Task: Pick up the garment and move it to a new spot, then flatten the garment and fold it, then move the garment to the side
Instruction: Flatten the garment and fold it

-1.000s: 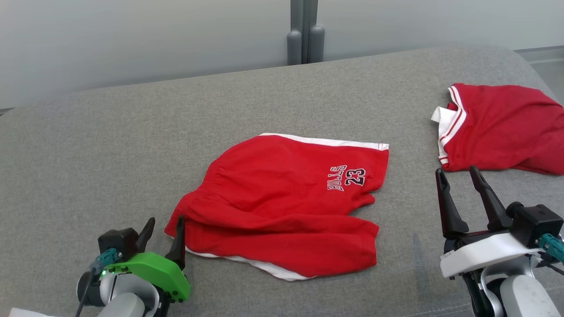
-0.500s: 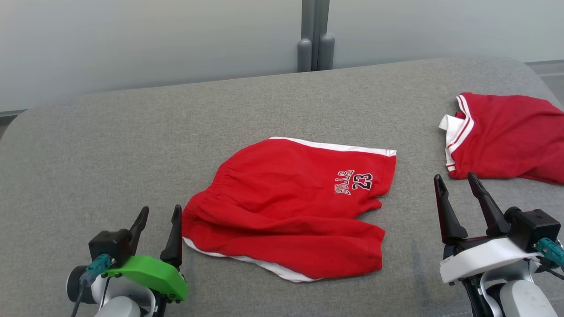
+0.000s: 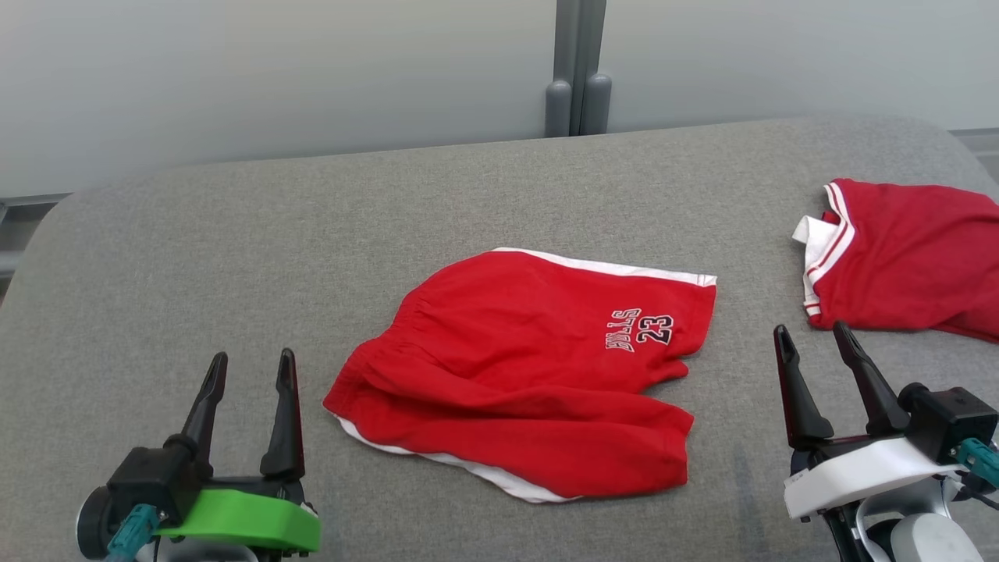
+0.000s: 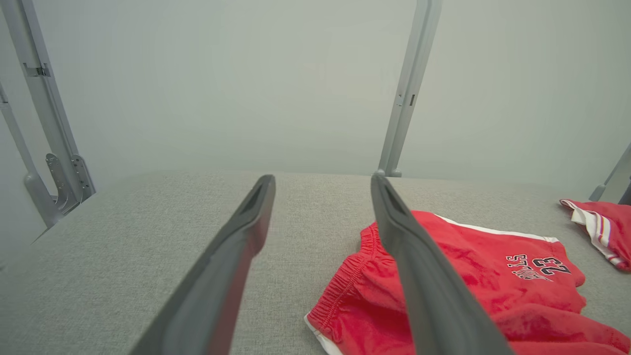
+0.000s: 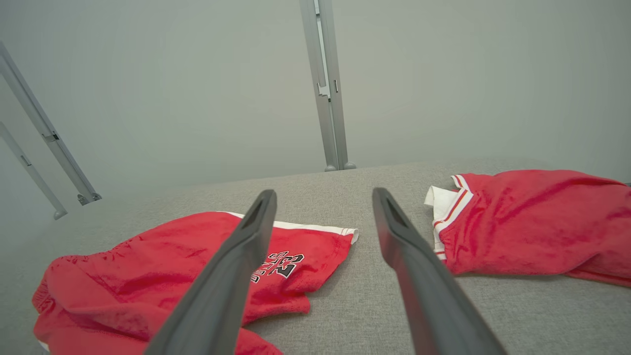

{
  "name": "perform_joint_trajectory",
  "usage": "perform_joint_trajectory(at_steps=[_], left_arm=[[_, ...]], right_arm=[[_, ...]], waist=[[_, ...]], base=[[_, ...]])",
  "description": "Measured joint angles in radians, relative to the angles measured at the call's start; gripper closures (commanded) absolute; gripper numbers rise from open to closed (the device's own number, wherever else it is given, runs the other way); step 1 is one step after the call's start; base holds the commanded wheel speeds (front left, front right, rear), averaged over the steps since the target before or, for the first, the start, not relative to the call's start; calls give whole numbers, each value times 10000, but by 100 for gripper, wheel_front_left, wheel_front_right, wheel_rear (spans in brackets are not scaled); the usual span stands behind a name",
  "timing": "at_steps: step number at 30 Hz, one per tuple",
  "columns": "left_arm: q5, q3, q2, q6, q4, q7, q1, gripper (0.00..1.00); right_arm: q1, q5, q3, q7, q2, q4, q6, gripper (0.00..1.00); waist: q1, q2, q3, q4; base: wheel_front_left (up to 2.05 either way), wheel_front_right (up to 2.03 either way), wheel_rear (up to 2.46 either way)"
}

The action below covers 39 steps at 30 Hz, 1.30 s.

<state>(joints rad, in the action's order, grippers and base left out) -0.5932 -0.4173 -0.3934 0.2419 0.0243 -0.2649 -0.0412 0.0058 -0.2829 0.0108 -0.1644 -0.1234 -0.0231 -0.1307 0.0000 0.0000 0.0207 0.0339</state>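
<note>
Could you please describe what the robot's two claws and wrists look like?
Each claw has two long, dark, tapering fingers. The left claw sits on a bright green bracket, the right claw on a white bracket. Both carry a teal connector.

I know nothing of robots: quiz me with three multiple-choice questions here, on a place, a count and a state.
1. Where do the red shorts lie?
A. On the grey cushion, between the left end effector and right end effector
B. On the floor
C. Over a chair
2. How many red garments lie on the cushion?
A. One
B. Two
C. Four
3. The left end effector is:
A. Shut on the shorts
B. Open, empty
C. Shut, empty
Answers: 1 A, they lie mid-cushion; 2 B, shorts plus a second red garment at the right; 3 B, its jaws stand apart, clear of the shorts.
</note>
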Motion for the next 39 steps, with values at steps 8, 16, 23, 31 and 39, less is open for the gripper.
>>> perform_joint_trajectory(at_steps=[8,16,23,31,39], left_arm=[[721,454,439,-222,228,0,571,0],[1298,771,537,-497,35,0,571,0],[1511,1101,612,-702,-153,0,565,0],[1634,1348,771,-882,-334,0,566,0],[1661,1432,940,-1085,-527,0,566,0]], right_arm=[[97,0,54,-88,19,213,0,0],[96,-2,123,-86,10,226,0,0],[81,-31,184,-75,0,169,0,0],[58,-77,199,-56,-23,52,0,0],[156,-334,604,504,-203,-219,0,0]], waist=[[0,0,27,11],[0,0,101,-21],[0,0,188,-58],[0,0,184,-60],[0,0,169,-18]], base=[[0,0,0],[0,0,0],[0,0,0],[0,0,0],[0,0,0]])
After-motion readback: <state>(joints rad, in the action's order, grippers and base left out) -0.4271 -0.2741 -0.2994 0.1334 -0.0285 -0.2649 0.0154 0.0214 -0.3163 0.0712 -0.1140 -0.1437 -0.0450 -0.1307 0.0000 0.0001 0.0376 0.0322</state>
